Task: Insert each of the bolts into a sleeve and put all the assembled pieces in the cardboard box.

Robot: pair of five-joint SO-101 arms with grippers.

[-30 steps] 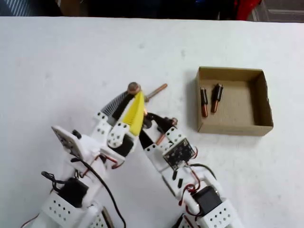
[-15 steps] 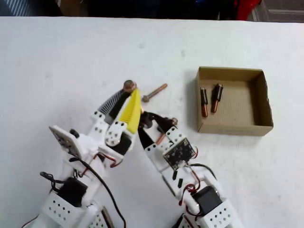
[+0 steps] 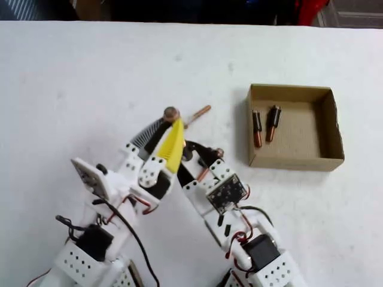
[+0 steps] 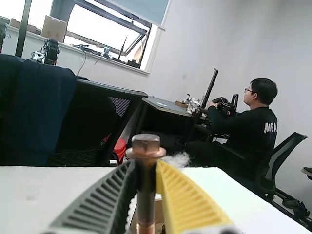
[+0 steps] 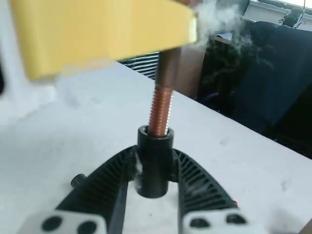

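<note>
High view: left gripper [image 3: 170, 124], fingers clenched on a bolt [image 3: 171, 112] held upright, head on top. Right gripper [image 5: 155, 163], fingers grasping a black sleeve [image 5: 154, 168], also upright. In the right wrist view the bolt's threaded end stands in the sleeve's open top.

Second bolt [image 3: 197, 114] lies loose on the counter [image 3: 90, 66], just beyond the held one, toward the cardboard box [image 3: 291, 89]. The box sits to the right, apart from both arms and well in from the far edge. Two assembled pieces [image 3: 257, 128] lie side by side by its left wall. Broad white counter runs left and beyond the arms.
</note>
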